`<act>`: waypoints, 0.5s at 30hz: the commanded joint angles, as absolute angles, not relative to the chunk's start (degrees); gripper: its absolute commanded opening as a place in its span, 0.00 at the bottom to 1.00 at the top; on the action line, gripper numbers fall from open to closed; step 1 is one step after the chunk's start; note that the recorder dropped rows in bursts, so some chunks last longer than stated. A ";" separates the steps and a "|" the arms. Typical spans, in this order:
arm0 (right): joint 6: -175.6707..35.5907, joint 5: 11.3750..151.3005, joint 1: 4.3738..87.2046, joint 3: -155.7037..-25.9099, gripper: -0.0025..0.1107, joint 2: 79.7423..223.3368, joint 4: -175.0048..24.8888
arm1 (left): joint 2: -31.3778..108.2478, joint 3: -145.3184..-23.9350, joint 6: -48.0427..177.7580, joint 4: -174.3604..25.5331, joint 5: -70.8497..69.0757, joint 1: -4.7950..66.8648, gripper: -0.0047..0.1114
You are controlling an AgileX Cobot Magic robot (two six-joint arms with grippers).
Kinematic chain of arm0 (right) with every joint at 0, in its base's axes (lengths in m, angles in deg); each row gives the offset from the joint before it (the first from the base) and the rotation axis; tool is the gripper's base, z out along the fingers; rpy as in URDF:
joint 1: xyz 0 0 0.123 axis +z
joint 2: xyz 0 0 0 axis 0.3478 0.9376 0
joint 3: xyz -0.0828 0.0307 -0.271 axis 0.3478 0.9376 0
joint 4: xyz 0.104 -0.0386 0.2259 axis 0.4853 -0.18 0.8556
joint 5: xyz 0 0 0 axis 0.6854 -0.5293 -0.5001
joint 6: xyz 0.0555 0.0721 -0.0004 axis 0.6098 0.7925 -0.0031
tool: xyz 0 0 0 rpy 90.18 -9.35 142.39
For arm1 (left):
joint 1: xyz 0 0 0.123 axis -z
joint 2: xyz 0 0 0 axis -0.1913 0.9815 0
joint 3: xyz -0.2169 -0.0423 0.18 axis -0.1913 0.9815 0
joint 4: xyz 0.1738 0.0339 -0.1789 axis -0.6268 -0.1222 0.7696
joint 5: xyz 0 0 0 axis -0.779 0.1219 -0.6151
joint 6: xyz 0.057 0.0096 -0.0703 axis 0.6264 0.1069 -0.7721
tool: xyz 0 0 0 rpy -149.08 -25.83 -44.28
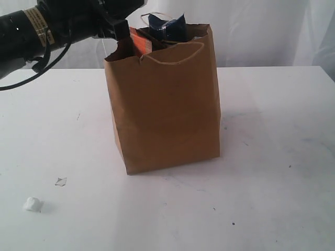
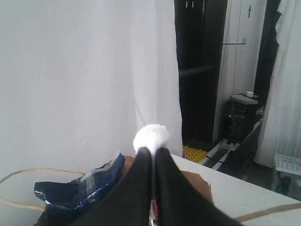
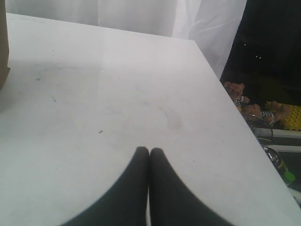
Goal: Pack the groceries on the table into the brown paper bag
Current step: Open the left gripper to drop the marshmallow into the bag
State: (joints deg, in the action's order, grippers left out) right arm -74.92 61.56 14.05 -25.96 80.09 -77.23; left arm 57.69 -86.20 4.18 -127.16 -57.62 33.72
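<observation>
Loose sweet [image 1: 32, 204]: white, on the table [image 1: 272, 198], 8 o'clock from the brown paper bag [image 1: 167, 120], well apart.
Clear scrap [image 1: 60, 181]: just beyond that sweet (kind unclear).
Right gripper [image 3: 149, 153]: fingers pressed together, over the tabletop.
Brown paper bag: upright, mid-table.
Bag contents: blue packet [image 1: 166, 26] and orange-labelled pouch [image 1: 140, 42] poke above the rim.
Left gripper [image 2: 154, 151]: at the bag's 11 o'clock, fingertips pinching the held sweet [image 2: 151, 136].
</observation>
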 commanded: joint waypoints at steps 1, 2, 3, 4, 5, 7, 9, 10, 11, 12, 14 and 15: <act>-74.92 61.66 13.62 -25.91 0.02 79.74 -77.66 | 57.32 -85.92 3.80 -129.34 -58.21 34.04 0.20; -74.92 61.66 13.62 -25.91 0.02 79.74 -77.66 | 57.32 -85.92 3.80 -130.11 -57.99 34.12 0.26; -74.92 61.66 13.62 -25.91 0.02 79.74 -77.66 | 57.32 -85.92 3.80 -130.97 -57.99 34.12 0.33; -74.92 61.66 13.62 -25.91 0.02 79.74 -77.66 | 57.32 -85.92 3.80 -131.67 -58.13 34.12 0.38; -74.92 61.66 13.62 -25.91 0.02 79.74 -77.66 | 57.32 -85.92 3.69 -132.06 -58.13 34.12 0.44; -74.92 61.66 13.62 -25.91 0.02 79.74 -77.66 | 57.32 -85.92 3.50 -132.06 -58.13 34.12 0.54; -74.92 61.66 13.62 -25.91 0.02 79.74 -77.66 | 57.32 -85.92 3.44 -131.37 -58.13 34.12 0.61; -74.92 61.66 13.62 -25.91 0.02 79.74 -77.66 | 57.32 -85.92 3.37 -131.38 -58.13 34.12 0.64; -74.92 61.66 13.62 -25.91 0.02 79.74 -77.66 | 57.32 -85.92 3.37 -131.38 -58.13 34.12 0.65; -74.92 61.66 13.62 -25.91 0.02 79.74 -77.66 | 57.32 -85.92 3.29 -131.38 -58.13 34.12 0.66; -74.92 61.66 13.62 -25.91 0.02 79.74 -77.66 | 57.32 -85.92 3.23 -131.38 -58.13 34.12 0.66; -74.92 61.66 13.62 -25.91 0.02 79.74 -77.66 | 57.32 -85.92 3.23 -131.38 -58.13 34.12 0.66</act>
State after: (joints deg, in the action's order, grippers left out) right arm -74.92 61.56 14.05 -25.96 80.09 -77.23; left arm 57.69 -86.20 3.96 -131.23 -57.62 33.72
